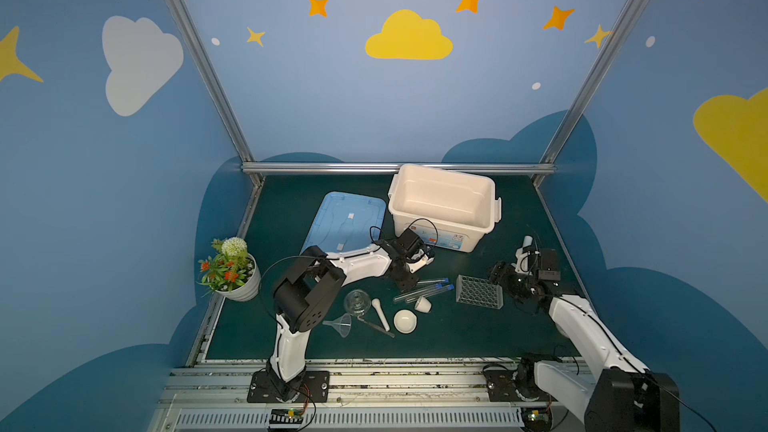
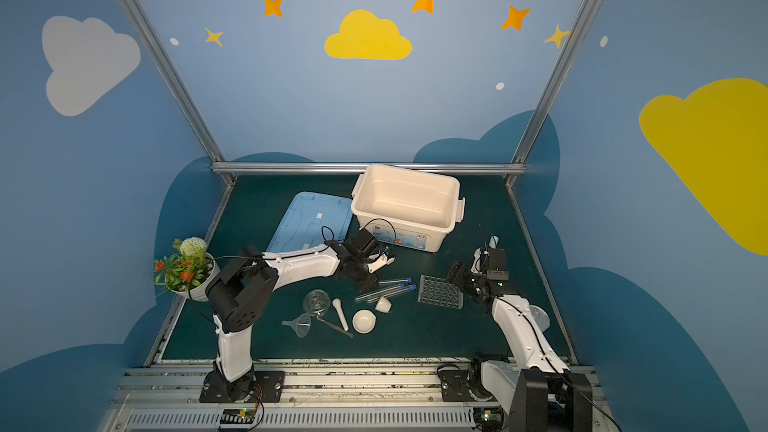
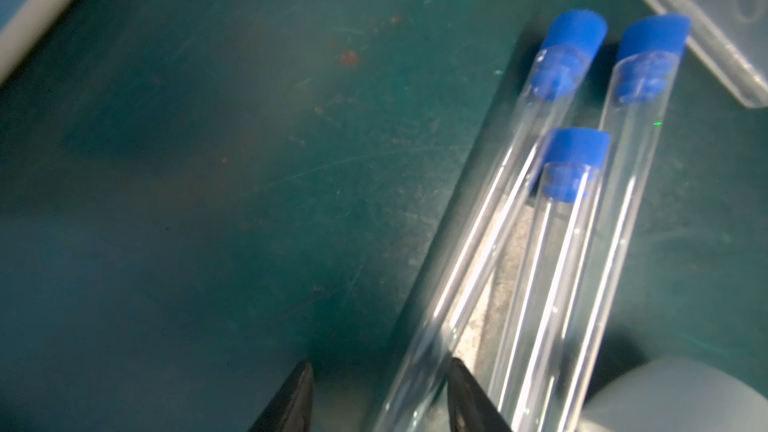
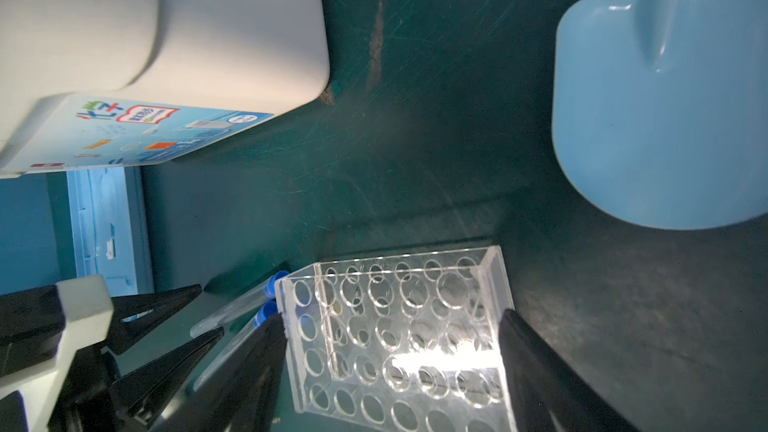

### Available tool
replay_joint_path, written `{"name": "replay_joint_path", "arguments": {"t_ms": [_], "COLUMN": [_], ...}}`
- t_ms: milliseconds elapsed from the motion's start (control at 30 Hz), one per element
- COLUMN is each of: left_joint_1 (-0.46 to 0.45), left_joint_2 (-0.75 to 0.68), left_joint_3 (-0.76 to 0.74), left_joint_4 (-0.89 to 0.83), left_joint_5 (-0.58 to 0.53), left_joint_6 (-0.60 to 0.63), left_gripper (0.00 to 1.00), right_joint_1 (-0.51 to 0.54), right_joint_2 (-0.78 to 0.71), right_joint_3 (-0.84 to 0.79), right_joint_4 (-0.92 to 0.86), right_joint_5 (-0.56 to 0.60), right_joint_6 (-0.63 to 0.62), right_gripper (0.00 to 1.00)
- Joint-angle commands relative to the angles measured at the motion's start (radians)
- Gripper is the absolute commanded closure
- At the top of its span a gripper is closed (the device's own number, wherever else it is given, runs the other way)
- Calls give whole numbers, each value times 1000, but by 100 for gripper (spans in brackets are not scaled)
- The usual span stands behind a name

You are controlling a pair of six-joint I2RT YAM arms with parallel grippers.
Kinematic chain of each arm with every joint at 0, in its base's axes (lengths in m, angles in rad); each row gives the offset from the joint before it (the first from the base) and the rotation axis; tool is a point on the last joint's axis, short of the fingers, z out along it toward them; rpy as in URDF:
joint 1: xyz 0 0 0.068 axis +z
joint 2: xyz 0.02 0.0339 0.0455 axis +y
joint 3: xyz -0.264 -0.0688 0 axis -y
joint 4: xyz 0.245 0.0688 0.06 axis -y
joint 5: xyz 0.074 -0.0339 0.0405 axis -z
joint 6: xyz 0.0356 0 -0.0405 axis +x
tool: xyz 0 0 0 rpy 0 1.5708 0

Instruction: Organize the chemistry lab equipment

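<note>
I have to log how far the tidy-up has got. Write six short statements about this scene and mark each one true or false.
1. The white bin holds the flask. False: the bin shows nothing inside; the flask stands on the mat.
2. All three test tubes lie on the mat. True.
3. The rack holds a tube. False: every visible hole in it is empty.
4. The blue lid lies flat beside the bin. True.
5. The left gripper has a finger on either side of one tube. True.
6. The funnel sits in the bowl. False: they lie apart, with the pestle between them.
</note>
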Motion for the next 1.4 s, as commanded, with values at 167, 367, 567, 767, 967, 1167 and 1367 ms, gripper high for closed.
{"name": "replay_joint_path", "arguments": {"t_ms": [167,367,567,767,967,1167,1367], "left_joint_1": [-4,-4,-4,-1,0,1,1], "left_joint_2": [35,41,45,42,39,32,-1], "left_joint_3": [11,14,14,7,-1,-3,-10], "left_joint_4": [-10,-9,-10,-10,3,16,31], "left_joint_5": [-5,-11,-13,-22,-20,-1,6], "left_joint_6": [-17,-30,-39,-56,-71,-84,-94], "left_gripper": [58,69,74,82,85,89,89], "right_joint_1": [-9,-12,-16,-17,-19,-20,-20], "right_joint_2": [-30,-50,-46,-41,-48,-58,-56], "right_joint_3": [8,12,13,15,14,24,37], "right_joint_4": [-22,-30,-28,-27,-34,-37,-11], "right_joint_5": [3,-4,-15,-18,-17,-50,-155], "right_joint_6": [-7,-12,-10,-9,-12,-25,-30], "right_gripper": [19,19,19,19,19,19,19]}}
